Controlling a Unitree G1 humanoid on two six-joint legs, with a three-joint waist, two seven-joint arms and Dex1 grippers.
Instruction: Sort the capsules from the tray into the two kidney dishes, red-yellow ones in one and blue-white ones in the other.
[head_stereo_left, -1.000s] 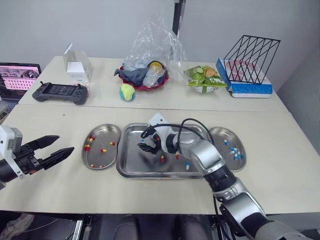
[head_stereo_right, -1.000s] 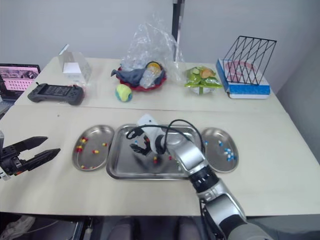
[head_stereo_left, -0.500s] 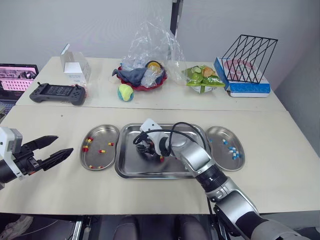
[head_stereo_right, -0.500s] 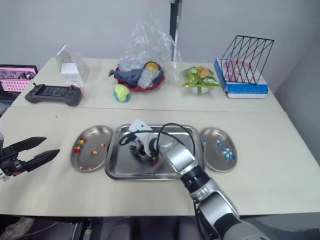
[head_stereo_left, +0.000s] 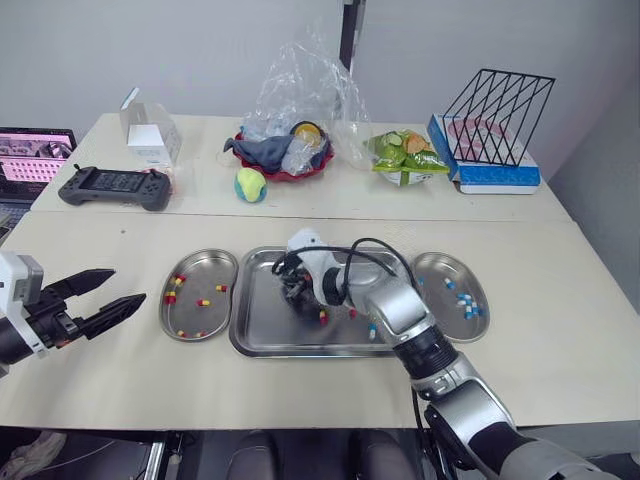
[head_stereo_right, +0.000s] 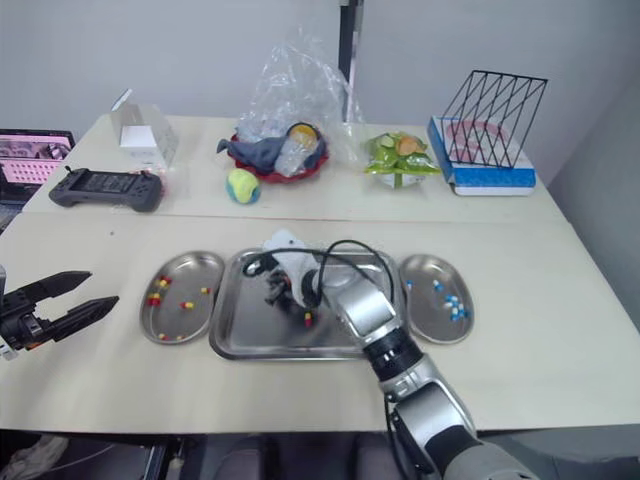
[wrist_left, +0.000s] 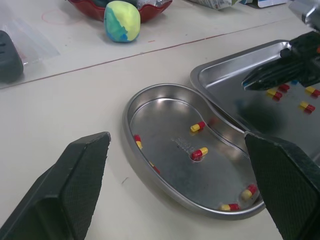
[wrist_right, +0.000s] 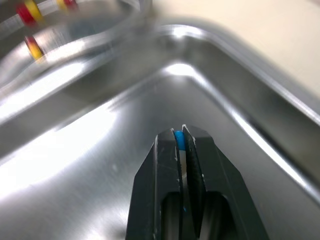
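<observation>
the tray (head_stereo_left: 262, 322) lies mid-table, with the left kidney dish (head_stereo_left: 205, 268) just beside its left edge and the right kidney dish (head_stereo_left: 435, 270) just beside its right edge, and capsules (head_stereo_left: 204, 301) lie in both dishes. the right gripper (head_stereo_left: 293, 293) is over the tray's left half with a capsule (wrist_right: 179, 141) between its fingers and loose capsules (head_stereo_left: 323, 318) in the tray to its right, while the left gripper (head_stereo_left: 128, 286) hangs over the table well to the left of the left kidney dish. farther back, from left to right, stand a controller (head_stereo_left: 115, 186), a box (head_stereo_left: 152, 140), a ball (head_stereo_left: 249, 184), a bowl (head_stereo_left: 285, 160), a snack bag (head_stereo_left: 405, 155) and a wire rack (head_stereo_left: 497, 115).
</observation>
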